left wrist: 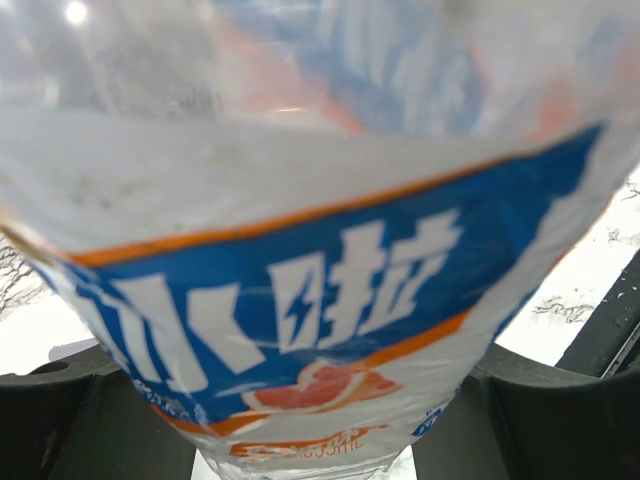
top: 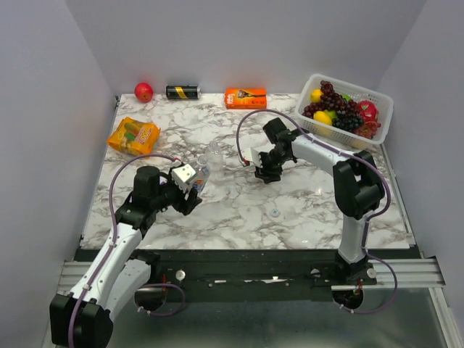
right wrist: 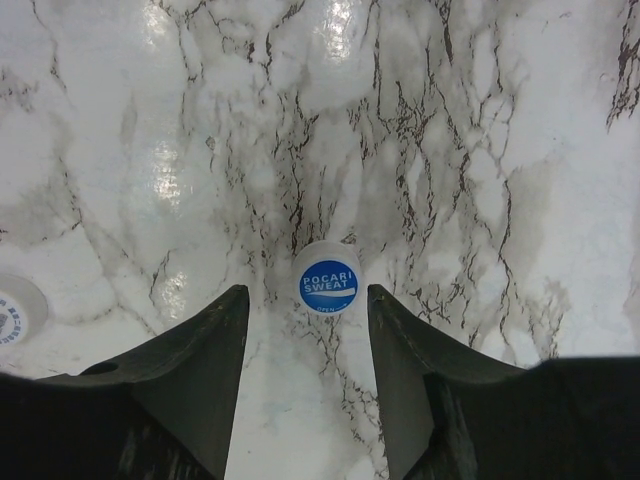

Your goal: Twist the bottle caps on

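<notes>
The left tool (top: pixel 194 187) is closed on the bottle (left wrist: pixel 330 250), with 1 finger against each side of the blue label band. The label fills the left wrist view. In the top view the bottle sits left of centre. Whether its base touches the desk (top: pixel 326 210) cannot be told. This grip fixes the bottle so that it cannot turn while a cap is threaded on. The right tool (right wrist: pixel 306 292) is open and empty, and its 2 fingers point down at the desk with a gap wider than the blue cap (right wrist: pixel 328 278). That cap lies flat, printed top up, just beyond the fingertips at the centre of the right wrist view. This alignment suits a straight descent to pinch the cap by its rim. The whitish cap (top: pixel 274 212) lies on the desk below centre of the top view, well apart from the bottle. No cap is seen on a bottle. The step in hand appears to be pickup of the blue cap. The cap is low and smooth, so an off-centre closure could push it aside.
</notes>
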